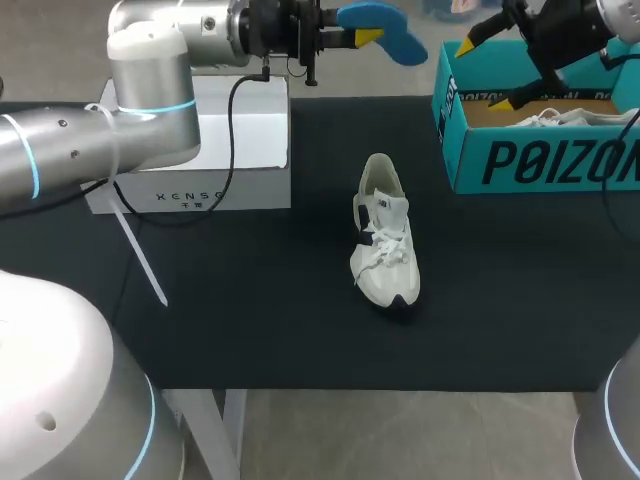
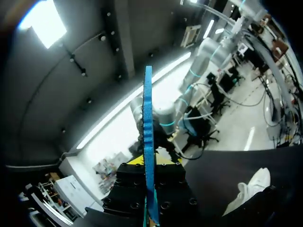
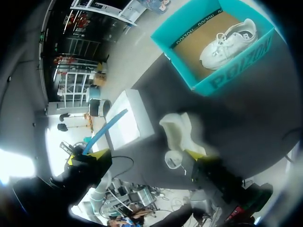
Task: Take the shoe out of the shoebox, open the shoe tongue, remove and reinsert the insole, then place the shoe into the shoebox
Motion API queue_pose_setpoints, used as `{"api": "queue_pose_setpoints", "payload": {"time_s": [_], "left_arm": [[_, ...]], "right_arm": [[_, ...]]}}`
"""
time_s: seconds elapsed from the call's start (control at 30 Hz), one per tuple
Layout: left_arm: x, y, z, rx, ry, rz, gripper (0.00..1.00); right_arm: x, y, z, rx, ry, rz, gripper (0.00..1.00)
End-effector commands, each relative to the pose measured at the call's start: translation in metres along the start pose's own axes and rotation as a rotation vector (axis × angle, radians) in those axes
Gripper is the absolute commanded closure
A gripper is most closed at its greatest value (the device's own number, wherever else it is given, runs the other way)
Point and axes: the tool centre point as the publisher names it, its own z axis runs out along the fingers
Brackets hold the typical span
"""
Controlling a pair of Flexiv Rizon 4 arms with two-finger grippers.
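Observation:
A white sneaker (image 1: 383,245) with loose laces stands on the black mat, mid-table, and also shows in the left wrist view (image 2: 251,189). My left gripper (image 1: 362,38) is high above the table's back edge, shut on a blue insole (image 1: 385,28). Seen edge-on, the insole (image 2: 148,137) sticks up from between its fingers. My right gripper (image 1: 483,73) hangs open and empty over the left end of the teal shoebox (image 1: 540,160). From the right wrist, the sneaker (image 3: 182,132) lies far below the spread fingers, and the insole (image 3: 106,132) is off to one side.
A second white shoe (image 1: 560,118) lies inside the shoebox (image 3: 189,47) at the back right. A white box (image 1: 215,150) stands at the back left, with a cable draped over it. Bare black mat surrounds the sneaker.

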Motion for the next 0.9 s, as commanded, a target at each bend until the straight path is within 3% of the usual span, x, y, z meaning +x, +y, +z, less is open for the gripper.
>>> {"api": "queue_pose_setpoints", "payload": {"time_s": [0.03,0.57,0.7,0.73,0.77,0.8,0.83,0.9], "left_arm": [[0.001,-0.01,-0.003,-0.157,0.049,-0.401,1.0],[0.001,-0.01,-0.003,-0.157,0.049,-0.401,1.0],[-0.004,0.006,-0.006,-0.07,-0.021,-0.819,1.0],[-0.004,0.005,-0.008,-0.043,-0.059,-0.841,1.0],[-0.005,0.006,-0.009,-0.076,-0.053,-0.932,1.0],[-0.003,0.008,-0.008,-0.064,-0.042,-1.026,1.0],[-0.004,0.006,-0.009,-0.003,-0.034,-1.152,1.0],[-0.002,0.007,-0.008,-0.009,0.003,-1.209,1.0]], "right_arm": [[0.0,-0.001,0.001,0.0,0.0,0.002,0.0],[-0.003,-0.002,0.003,0.002,-0.008,0.005,0.0],[-0.002,-0.002,0.003,0.001,-0.008,0.003,0.0],[-0.002,-0.002,0.003,0.001,-0.009,0.004,0.0],[-0.002,-0.002,0.003,0.001,-0.009,0.004,0.0],[-0.002,-0.001,0.002,0.001,-0.01,0.005,0.0],[-0.002,-0.001,0.003,0.002,-0.012,0.006,0.0],[-0.003,-0.001,0.003,0.002,-0.014,0.006,0.0]]}}
